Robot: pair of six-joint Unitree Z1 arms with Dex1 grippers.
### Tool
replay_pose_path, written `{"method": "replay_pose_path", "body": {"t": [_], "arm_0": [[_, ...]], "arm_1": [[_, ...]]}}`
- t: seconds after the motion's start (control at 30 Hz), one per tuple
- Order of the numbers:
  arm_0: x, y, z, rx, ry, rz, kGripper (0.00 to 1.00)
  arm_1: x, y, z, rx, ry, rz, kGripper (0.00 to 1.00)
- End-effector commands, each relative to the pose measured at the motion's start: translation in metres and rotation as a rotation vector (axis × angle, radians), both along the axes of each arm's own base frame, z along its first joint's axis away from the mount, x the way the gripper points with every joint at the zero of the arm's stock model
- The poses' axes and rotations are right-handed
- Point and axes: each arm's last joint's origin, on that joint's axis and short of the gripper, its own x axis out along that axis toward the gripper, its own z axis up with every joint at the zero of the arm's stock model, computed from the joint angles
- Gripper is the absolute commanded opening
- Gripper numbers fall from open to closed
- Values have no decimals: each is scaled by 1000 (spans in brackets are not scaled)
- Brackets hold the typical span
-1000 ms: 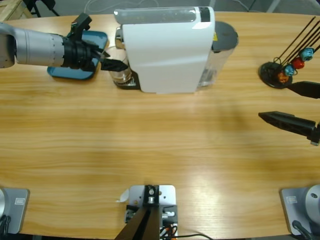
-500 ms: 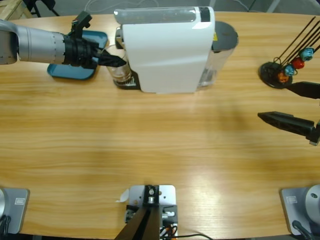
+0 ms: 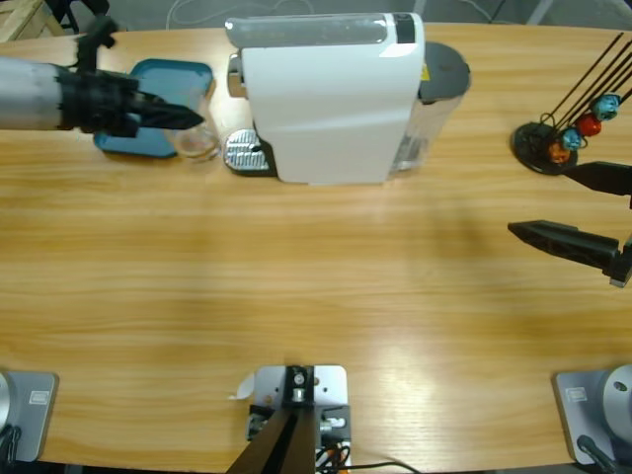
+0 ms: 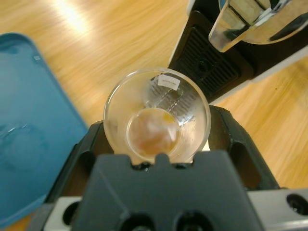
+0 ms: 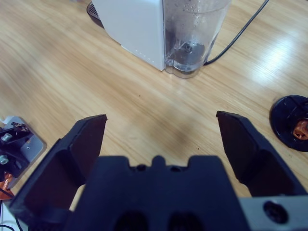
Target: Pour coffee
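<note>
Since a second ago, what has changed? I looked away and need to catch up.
The left pincer, shut on the glass cup with coffee in it, has drawn it off the drip tray of the coffee machine toward the blue tray. The grille is now bare. The right pincer stays open in place; machine and tray unmoved.

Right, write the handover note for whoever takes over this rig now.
Left gripper: shut on the glass cup, held beside the blue tray and clear of the coffee machine.
Right gripper: open, holding nothing, out at the table's right edge near the black stand with coloured beads.
The coffee is a shallow brown layer in the cup's bottom.
The drip grate is bare.
Done: cup is off the machine. Left: set the cup down on the blue tray.
</note>
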Motion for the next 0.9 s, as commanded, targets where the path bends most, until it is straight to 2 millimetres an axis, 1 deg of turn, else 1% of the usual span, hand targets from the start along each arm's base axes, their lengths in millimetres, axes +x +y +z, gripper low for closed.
{"method": "replay_pose_path", "body": {"t": [0.03, 0.17, 0.33, 0.47, 0.57, 0.73, 0.8, 0.9], "arm_0": [[-21, 32, 21, 40, -36, 98, 517], [-7, 46, 11, 79, -15, 186, 517], [21, 68, -2, 86, -3, 291, 519], [44, 73, -13, 85, -5, 321, 522], [63, 81, -28, 88, 17, 353, 522], [87, 81, -48, 93, 59, 353, 522], [92, 80, -52, 94, 68, 353, 522], [93, 79, -57, 95, 84, 351, 537]], "arm_1": [[-3, -1, -10, -9, 24, -2, 1000], [-4, -1, -9, -4, 21, 2, 1000], [-5, -1, -9, -3, 21, 9, 1000], [-5, -1, -9, -2, 19, 12, 1000], [-5, -1, -9, -1, 17, 14, 1000], [-5, -1, -9, -1, 17, 14, 1000], [-5, -1, -9, -1, 17, 14, 1000], [-6, -1, -9, 0, 17, 14, 1000]]}}
